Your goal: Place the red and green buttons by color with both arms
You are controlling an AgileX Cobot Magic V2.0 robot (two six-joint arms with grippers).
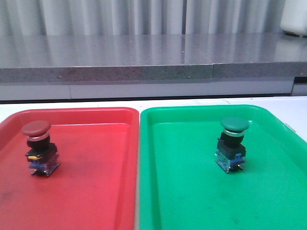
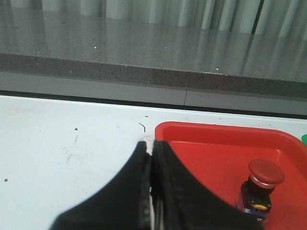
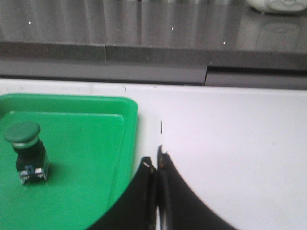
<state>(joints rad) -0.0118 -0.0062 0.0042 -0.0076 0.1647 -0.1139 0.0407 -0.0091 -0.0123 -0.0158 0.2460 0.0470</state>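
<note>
The red button stands upright in the red tray, at its far left. It also shows in the left wrist view. The green button stands upright in the green tray, right of its middle. It also shows in the right wrist view. My left gripper is shut and empty, over the white table by the red tray's corner. My right gripper is shut and empty, beside the green tray's outer edge. Neither gripper shows in the front view.
The two trays lie side by side on a white table, their rims touching. A grey stone ledge runs along the back. A white object stands on it at the far right.
</note>
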